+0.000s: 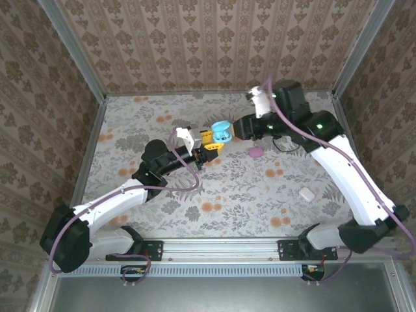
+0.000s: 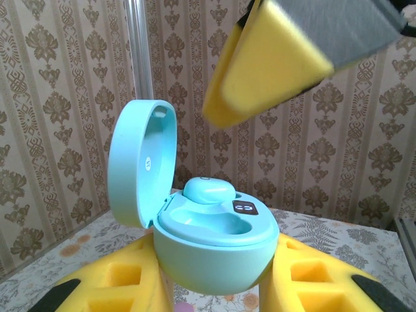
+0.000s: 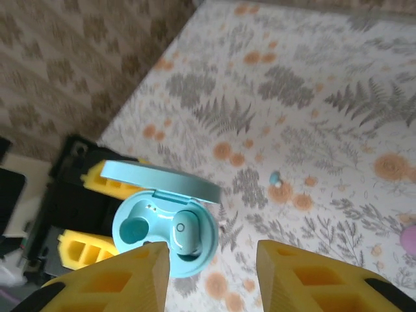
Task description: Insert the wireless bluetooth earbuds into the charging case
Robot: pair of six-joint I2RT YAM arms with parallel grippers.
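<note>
My left gripper [image 2: 214, 286] is shut on the light teal charging case [image 2: 218, 250], held upright with its lid [image 2: 140, 162] swung open. One light blue earbud [image 2: 208, 190] sits in a slot of the case; the other slot is empty. From above, the case [image 3: 166, 237] and the seated earbud [image 3: 186, 232] lie just beyond my right gripper [image 3: 211, 276], which is open with nothing between its yellow fingers [image 3: 136, 283]. A second light blue earbud [image 3: 275, 178] lies loose on the table. In the top view the left gripper [image 1: 216, 139] holds the case [image 1: 222, 132], with the right gripper [image 1: 242, 128] beside it.
A pink case [image 1: 255, 151] lies on the floral table just right of the grippers, and a white case [image 1: 307, 194] sits nearer the right arm's base. Patterned walls and metal posts [image 1: 71, 45] enclose the table.
</note>
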